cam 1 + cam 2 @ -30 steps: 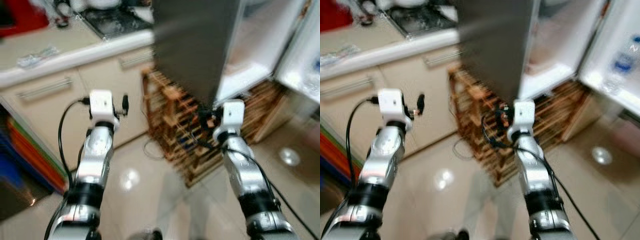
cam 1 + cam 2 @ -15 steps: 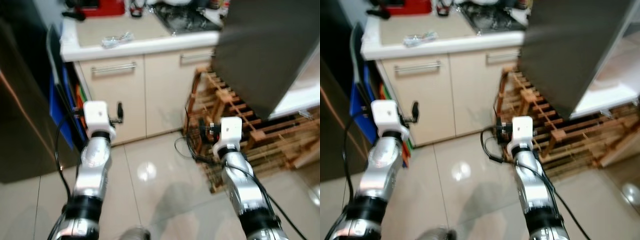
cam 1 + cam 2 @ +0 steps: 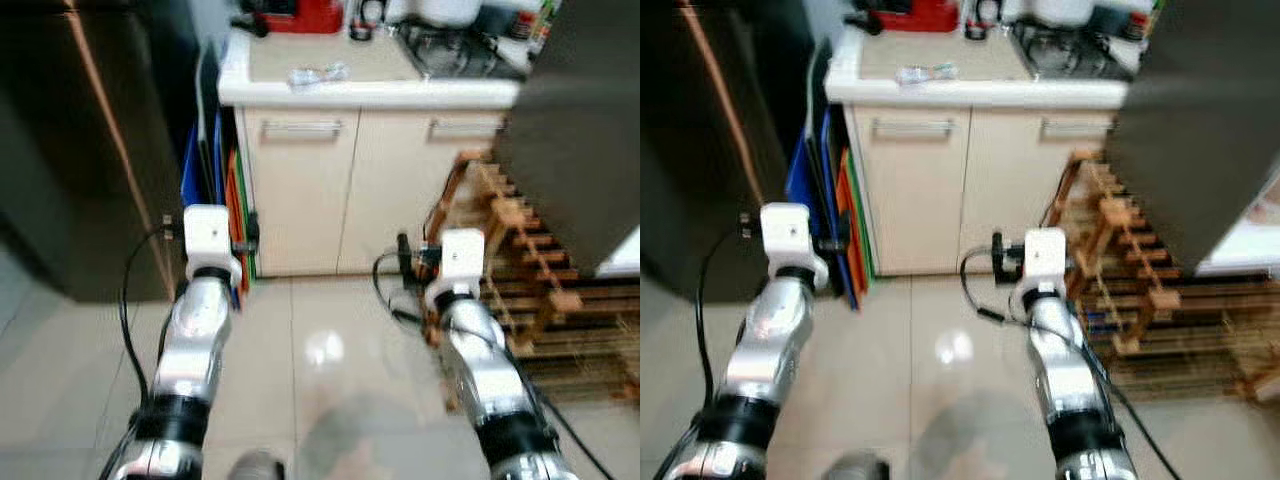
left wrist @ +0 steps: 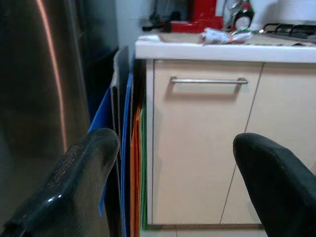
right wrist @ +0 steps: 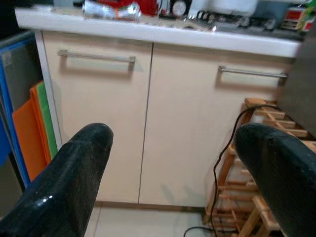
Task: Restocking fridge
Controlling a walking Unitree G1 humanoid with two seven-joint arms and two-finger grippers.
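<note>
Left end effector (image 4: 173,187) fingers spread apart, cream cabinet door (image 4: 197,148), countertop (image 4: 222,49), coloured boards (image 4: 132,163) beside

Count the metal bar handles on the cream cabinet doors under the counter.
2: one metal bar handle on the door beside the coloured boards, and another metal bar handle on the door nearer the wooden rack. More may be hidden.

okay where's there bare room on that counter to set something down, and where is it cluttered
The counter has a bare beige stretch in front, bordered by the crinkled wrapper on the left and the stove on the right. The back edge is crowded: a red appliance and small items by the stove.
</note>
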